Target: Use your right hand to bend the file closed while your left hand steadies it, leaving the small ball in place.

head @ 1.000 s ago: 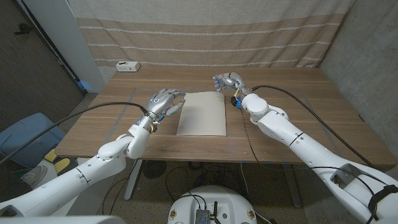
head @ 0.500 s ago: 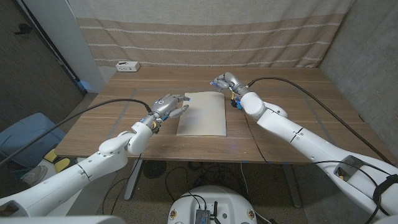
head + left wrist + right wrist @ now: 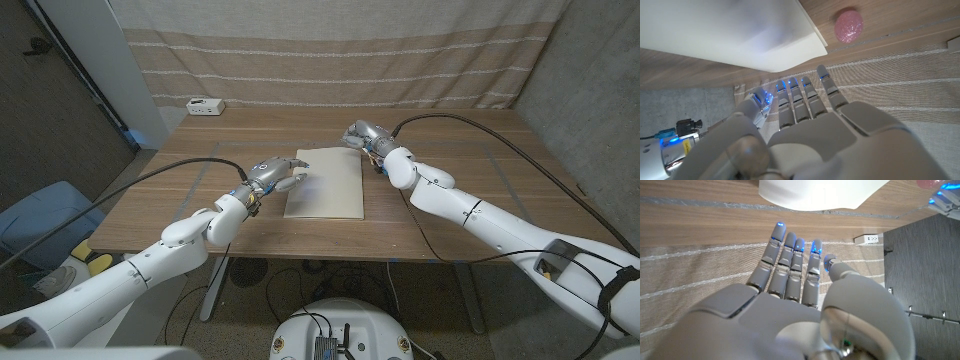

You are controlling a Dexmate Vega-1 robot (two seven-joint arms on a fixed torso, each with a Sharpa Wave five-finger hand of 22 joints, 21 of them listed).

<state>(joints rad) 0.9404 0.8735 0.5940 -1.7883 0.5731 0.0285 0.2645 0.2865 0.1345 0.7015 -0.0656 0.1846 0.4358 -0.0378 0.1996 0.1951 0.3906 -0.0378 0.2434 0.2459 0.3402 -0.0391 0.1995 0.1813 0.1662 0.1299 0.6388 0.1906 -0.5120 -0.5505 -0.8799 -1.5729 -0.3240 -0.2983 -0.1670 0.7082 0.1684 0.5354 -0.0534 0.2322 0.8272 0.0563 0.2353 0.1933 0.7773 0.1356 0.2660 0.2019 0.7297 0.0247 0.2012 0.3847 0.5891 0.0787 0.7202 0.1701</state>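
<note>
File: the cream file (image 3: 324, 183) lies flat near the middle of the table (image 3: 480, 215), between the two hands; in the head view it shows as one plain sheet, with no cover lifted — whether it is already folded I cannot tell.
Ball: a small pink glittery ball (image 3: 848, 25) sits on the wood just beside a corner of the file in the left wrist view, apart from it; in the head view it is hard to make out, hidden near the left hand.
Left hand: the left hand (image 3: 274, 174) hangs at the file's left edge, fingers apart and reaching toward it, nothing held; whether the fingertips touch the sheet cannot be told, though the left wrist view shows them short of the file's edge.
Right hand: the right hand (image 3: 362, 134) is at the file's far right corner, fingers stretched out and side by side in the right wrist view, gripping nothing; their tips point toward the file's edge with bare wood between.
Progress: by my reading, both hands are placed at the file but neither has hold of it — the steadying press and the bend itself are not yet done.
Left to do: left hand down on the sheet, right hand under the edge and folding it over, ball undisturbed.
</note>
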